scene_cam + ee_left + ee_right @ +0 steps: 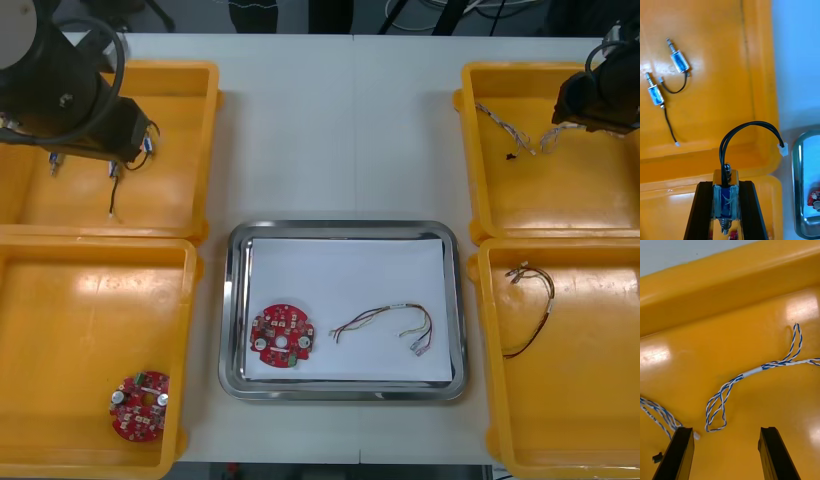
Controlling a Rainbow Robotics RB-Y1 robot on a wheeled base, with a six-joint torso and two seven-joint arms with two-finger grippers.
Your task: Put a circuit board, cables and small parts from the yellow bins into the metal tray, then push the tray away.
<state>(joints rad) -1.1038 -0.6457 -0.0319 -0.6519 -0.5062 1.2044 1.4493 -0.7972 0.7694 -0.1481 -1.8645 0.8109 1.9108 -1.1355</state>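
Observation:
Over the far left yellow bin [180,80], my left gripper [725,187] is shut on a small metal part [725,197] with a blue body and a looped black lead. Two more small metal parts [679,62] lie on that bin's floor beyond the fingers. My right gripper [727,431] hangs open over the far right yellow bin [480,150]. A twisted blue and white cable [752,371] lies just ahead of its fingers. The metal tray [235,300], white inside, holds a round red circuit board [281,335] and a red and yellow cable [395,325].
The near left yellow bin [60,290] holds another red circuit board [139,405]. In the near right yellow bin [600,400] lies a red and yellow cable [535,310]. A second blue and white cable [658,414] lies beside my right gripper's one finger.

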